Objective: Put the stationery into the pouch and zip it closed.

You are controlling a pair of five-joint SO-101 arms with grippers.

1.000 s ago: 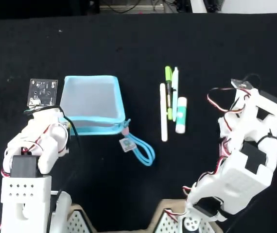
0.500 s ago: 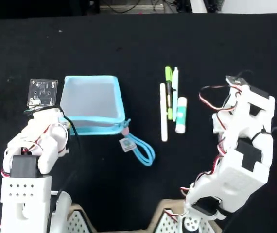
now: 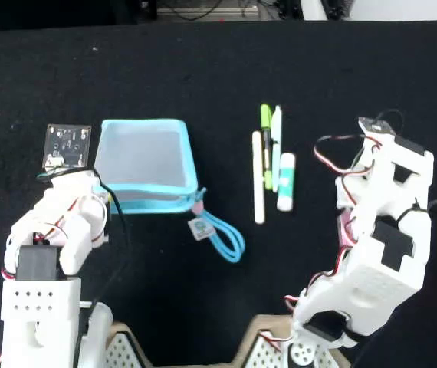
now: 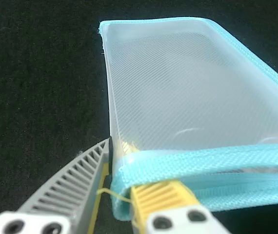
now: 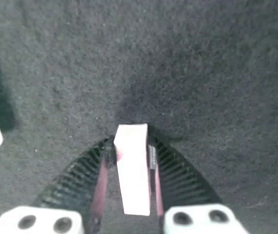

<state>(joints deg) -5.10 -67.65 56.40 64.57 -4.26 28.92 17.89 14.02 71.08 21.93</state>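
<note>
1. The step in hand looks like loading the first item. The right hand [image 5: 129, 144] is narrow, clamped on a small white block [image 5: 131, 180], probably an eraser, just above the bench [image 3: 203, 69].
2. The left hand [image 4: 119, 168] is pinched on the lower left corner of the pouch [image 3: 146, 161], at its zip edge. This pins the pouch at the centre left of the high view.
3. The pens [image 3: 267, 153] and the glue stick [image 3: 285, 182] lie side by side at the centre, apart from the pouch. The pouch looks empty.
4. The next move calls for carrying the block leftward past the pens to the pouch's mouth along its lower edge. The mouth seems parted only to a slit, though I cannot be sure from this angle. The block would have to go in between the two teal bands. The strap [image 3: 226, 238] lies beside the zip end.
5. No writing can be read. The print on the glue stick's label is too small to make out. The tag [image 3: 198, 228] by the zip and the card [image 3: 67, 146] at the upper left show no legible text.
</note>
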